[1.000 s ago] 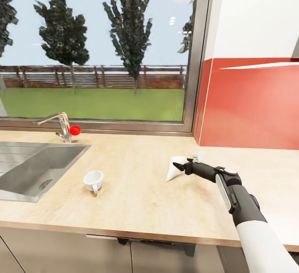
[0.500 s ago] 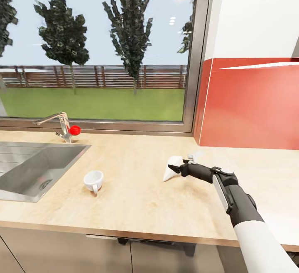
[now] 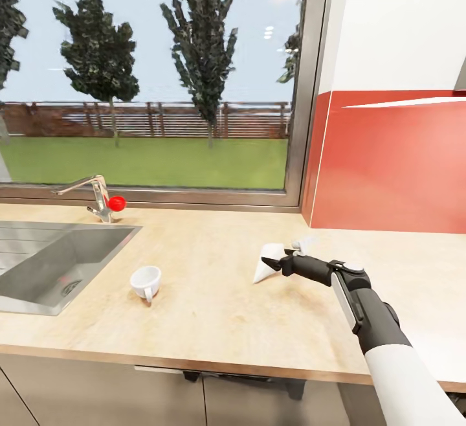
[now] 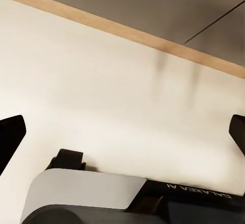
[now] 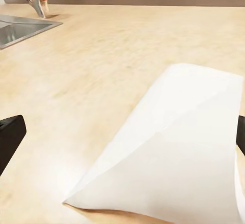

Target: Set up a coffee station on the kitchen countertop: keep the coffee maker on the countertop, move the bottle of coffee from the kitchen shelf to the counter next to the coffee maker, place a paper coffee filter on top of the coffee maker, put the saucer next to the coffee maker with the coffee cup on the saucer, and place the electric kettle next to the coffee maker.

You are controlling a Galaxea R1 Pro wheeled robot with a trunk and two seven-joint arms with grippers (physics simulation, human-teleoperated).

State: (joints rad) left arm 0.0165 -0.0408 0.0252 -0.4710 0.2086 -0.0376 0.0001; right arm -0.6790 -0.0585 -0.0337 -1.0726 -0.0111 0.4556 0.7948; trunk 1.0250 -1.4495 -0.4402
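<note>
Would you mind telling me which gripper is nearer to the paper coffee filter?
Right. The right gripper is at the paper coffee filter, its open fingers on either side. The left gripper is open over a pale surface.

Right arm stretched forward low, right gripper [image 3: 276,259] fingers spread wide apart. Left gripper [image 4: 122,132] fingers likewise spread.

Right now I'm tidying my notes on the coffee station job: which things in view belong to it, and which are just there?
Belong to the job:
- paper coffee filter, between the open fingers of the right tool
- coffee cup, standing upright
- kitchen countertop

Just there:
- sink
- tap
- window
</note>
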